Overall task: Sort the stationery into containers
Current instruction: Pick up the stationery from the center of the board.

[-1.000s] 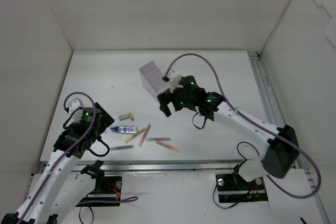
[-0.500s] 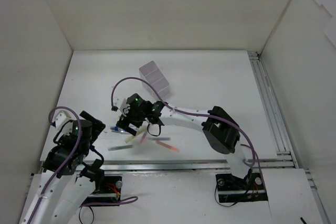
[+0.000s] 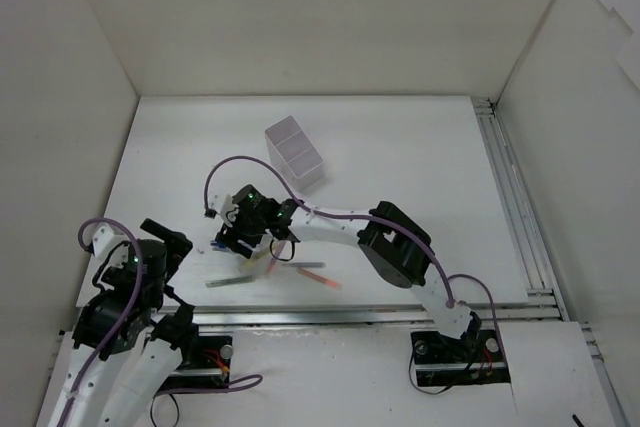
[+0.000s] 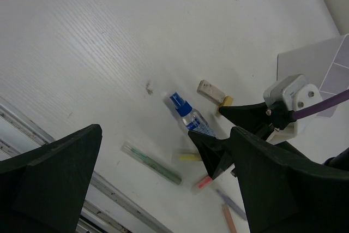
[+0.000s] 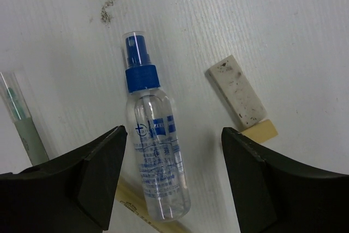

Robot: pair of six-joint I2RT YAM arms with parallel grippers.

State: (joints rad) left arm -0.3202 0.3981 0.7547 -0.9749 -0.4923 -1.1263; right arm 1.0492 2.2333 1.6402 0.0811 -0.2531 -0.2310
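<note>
**Right end effector poised over the spray bottle: hazards of the coming grasp.** We show the right end effector spread wide, one finger on each side of the clear spray bottle and touching neither side. The bottle lies flat on the desk, blue cap pointing away from the wrist. The left end effector is likewise spread and holds nothing; it hangs well apart from the stationery, near the desk's left edge.

We judge four hazards from this pose.

- **Roll-out.** The bottle is round and smooth. If the fingers close off-centre or too high, it may roll or squirt out sideways.
- **Dragged neighbour.** The bottle's base lies just beside, perhaps upon, a yellow stick. We cannot tell whether they touch. A low grasp could catch that stick and lift or scatter it.
- **Nudged pieces.** The eraser sits near the right-hand finger, and a green stick near the left-hand one. A descent that drifts either way would push one of them aside.
- **Tipped container.** The translucent container stands farther back on the desk, apart from the pile, and looks light. The bottle seems long for a single compartment, so a tilted or hurried release might leave it leaning out or shove the container.
</note>
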